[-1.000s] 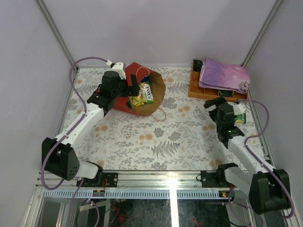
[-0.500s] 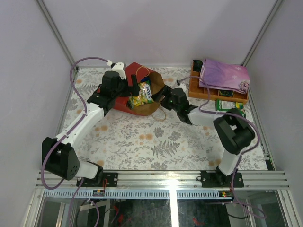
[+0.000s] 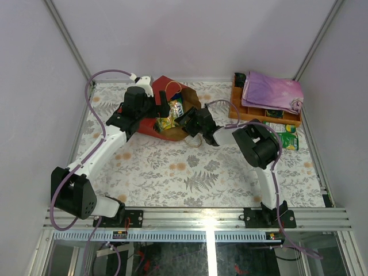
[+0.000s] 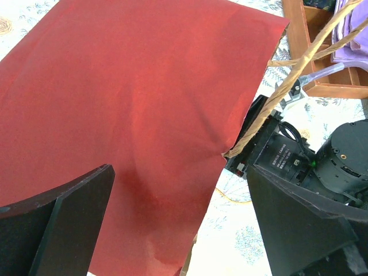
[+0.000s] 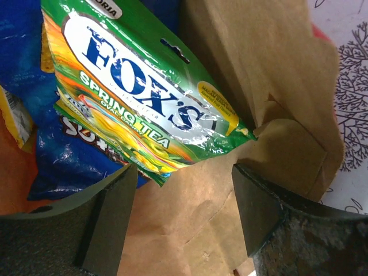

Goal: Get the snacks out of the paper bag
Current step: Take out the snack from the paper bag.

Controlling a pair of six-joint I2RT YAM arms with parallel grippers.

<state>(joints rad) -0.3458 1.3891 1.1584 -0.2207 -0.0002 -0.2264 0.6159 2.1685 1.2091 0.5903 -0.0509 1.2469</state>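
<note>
The paper bag (image 3: 163, 85), red outside and brown inside (image 5: 195, 213), lies tipped at the back left with its mouth facing right. Inside it are snacks: a green Fox's packet (image 5: 149, 98) on top of a blue chip bag (image 5: 29, 63), and a small yellow pack (image 5: 14, 118) at the left edge. My right gripper (image 3: 185, 117) reaches into the mouth and stands open (image 5: 184, 213), the Fox's packet's lower corner just ahead of its fingers. My left gripper (image 3: 163, 109) is open (image 4: 184, 224) over the bag's red wall (image 4: 132, 103), beside a string handle (image 4: 287, 86).
An orange wooden tray (image 3: 236, 106) at the back right carries a folded purple cloth (image 3: 270, 92). Two green packets (image 3: 286, 140) lie on the table just in front of the tray. The right gripper sits close to the bag's mouth.
My right arm swung from the right side of the table across to the bag and pushed its gripper into the mouth, jaws narrowing a little. The left arm stayed put.
</note>
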